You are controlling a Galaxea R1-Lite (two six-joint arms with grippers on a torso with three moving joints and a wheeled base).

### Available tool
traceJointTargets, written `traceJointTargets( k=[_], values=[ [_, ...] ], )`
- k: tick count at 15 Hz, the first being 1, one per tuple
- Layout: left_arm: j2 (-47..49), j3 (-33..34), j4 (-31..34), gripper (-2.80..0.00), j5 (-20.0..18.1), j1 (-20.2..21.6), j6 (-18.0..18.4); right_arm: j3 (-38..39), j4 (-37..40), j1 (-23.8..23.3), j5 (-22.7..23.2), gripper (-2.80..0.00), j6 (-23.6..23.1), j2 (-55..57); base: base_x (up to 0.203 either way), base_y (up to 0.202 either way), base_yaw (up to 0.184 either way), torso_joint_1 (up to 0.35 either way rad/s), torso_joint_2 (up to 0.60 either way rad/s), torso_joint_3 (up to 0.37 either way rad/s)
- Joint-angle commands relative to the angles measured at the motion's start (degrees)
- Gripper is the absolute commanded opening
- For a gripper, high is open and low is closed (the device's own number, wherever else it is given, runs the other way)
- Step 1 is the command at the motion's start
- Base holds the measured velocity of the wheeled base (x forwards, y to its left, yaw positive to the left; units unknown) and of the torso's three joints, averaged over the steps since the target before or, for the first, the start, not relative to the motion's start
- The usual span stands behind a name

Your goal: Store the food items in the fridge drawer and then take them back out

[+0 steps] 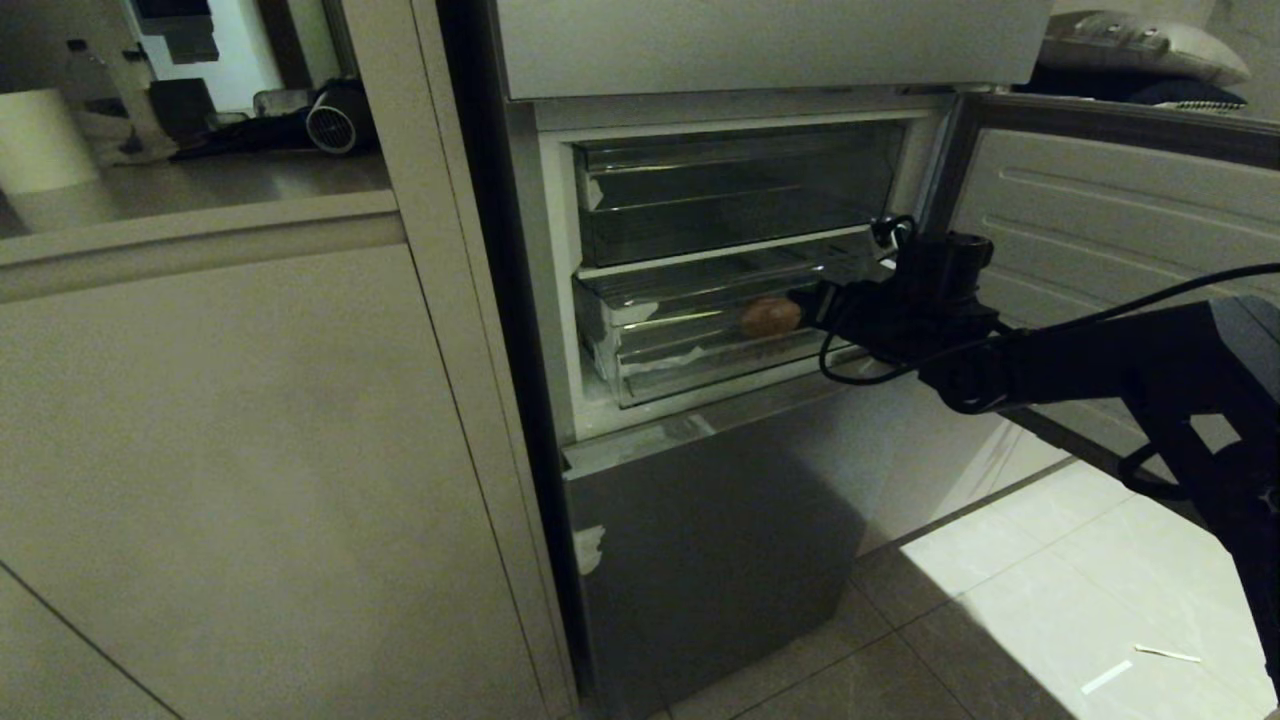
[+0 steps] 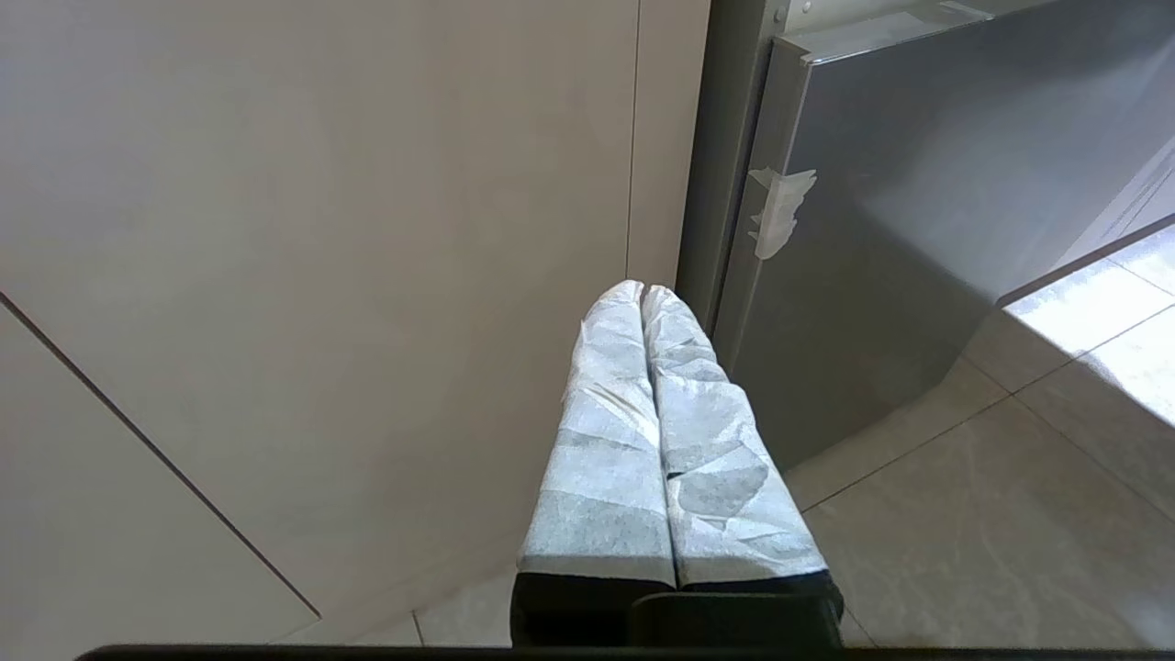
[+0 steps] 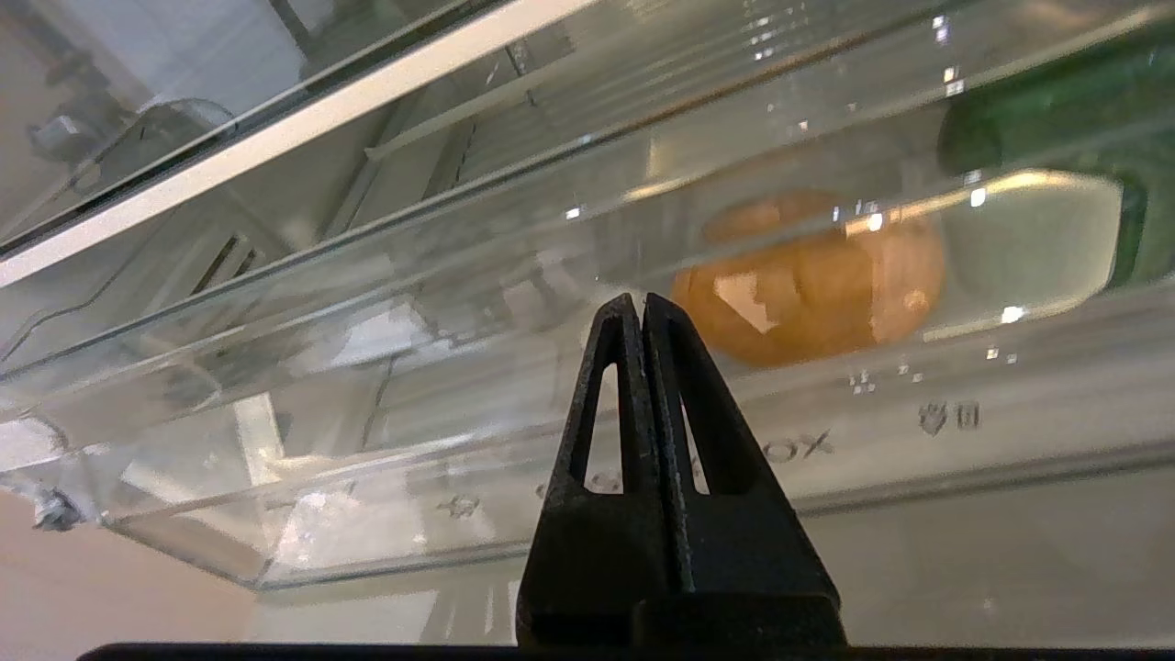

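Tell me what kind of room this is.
Likely a home kitchen: an open fridge with clear drawers, pale cabinet panels beside it, and a tiled floor.

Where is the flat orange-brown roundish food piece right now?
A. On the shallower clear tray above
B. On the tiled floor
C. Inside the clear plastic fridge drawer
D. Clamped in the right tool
C: the orange-brown roundish food piece shows through the clear plastic fridge drawer's front wall, while the right tool is shut and empty outside it.

Home kitchen, open fridge [image 1: 760, 250], pale cabinet panels [image 1: 250, 450], tiled floor [image 1: 1050, 600]
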Motion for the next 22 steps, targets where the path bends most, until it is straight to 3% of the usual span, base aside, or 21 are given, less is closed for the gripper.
traceJointTargets(
  k=[1, 7, 15, 17, 22],
  values=[
    [0.1, 0.0, 0.0, -2.8, 0.0, 0.0, 0.0, 4.3, -0.3, 0.0, 0.0, -2.8, 0.5, -4.2, 0.0, 0.0, 0.0, 0.0, 0.0, 0.0],
    [0.1, 0.0, 0.0, -2.8, 0.0, 0.0, 0.0, 34.9, -5.9, 0.0, -1.2, -2.8, 0.2, -26.7, 0.0, 0.0, 0.0, 0.0, 0.0, 0.0],
    [0.1, 0.0, 0.0, -2.8, 0.0, 0.0, 0.0, 74.8, -8.3, -0.1, -10.7, -2.8, -2.8, -57.6, 0.0, 0.0, 0.0, 0.0, 0.0, 0.0],
    [0.1, -0.1, 0.0, -2.8, 0.0, 0.0, 0.0, 80.5, -8.4, -0.1, -11.3, -2.8, -2.0, -62.2, 0.0, 0.0, 0.0, 0.0, 0.0, 0.0],
    [0.1, 0.0, 0.0, -2.8, 0.0, 0.0, 0.0, 86.0, -8.4, 1.1, -11.3, -2.8, 1.3, -67.1, 0.0, 0.0, 0.0, 0.0, 0.0, 0.0]
  ],
)
